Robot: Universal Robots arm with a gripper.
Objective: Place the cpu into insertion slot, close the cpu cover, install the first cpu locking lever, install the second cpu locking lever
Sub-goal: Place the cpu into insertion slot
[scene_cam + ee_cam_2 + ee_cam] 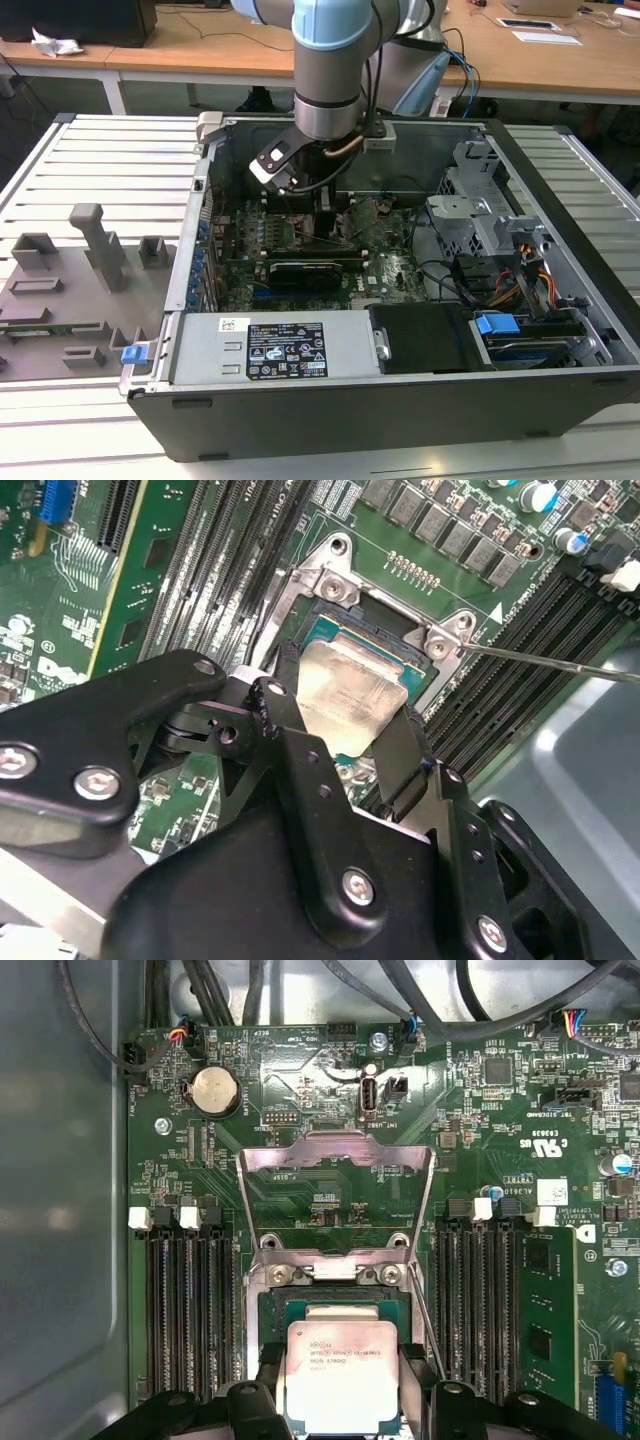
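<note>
The cpu (342, 1375), a silver-topped square chip, sits between the black fingers (262, 1385) of my gripper (340, 1385), which is shut on its two opposite sides. It hovers just over the insertion slot (330, 1310), a dark socket with a metal rim, and looks slightly tilted in the second wrist view, cpu (345, 695), gripper (343, 712). The cpu cover (338, 1155) stands swung open behind the socket. A thin locking lever (560, 662) sticks out beside the socket. In the exterior view my gripper (318, 215) reaches down into the open computer case (429, 375).
Rows of black memory slots (190, 1310) flank the socket on both sides, with a green card (548, 1320) further out. Cables (250, 990) and the case wall (60, 1210) lie close. A power supply (270, 350) and drive cage (480, 220) show inside the case, and a grey fixture tray (70, 280) outside.
</note>
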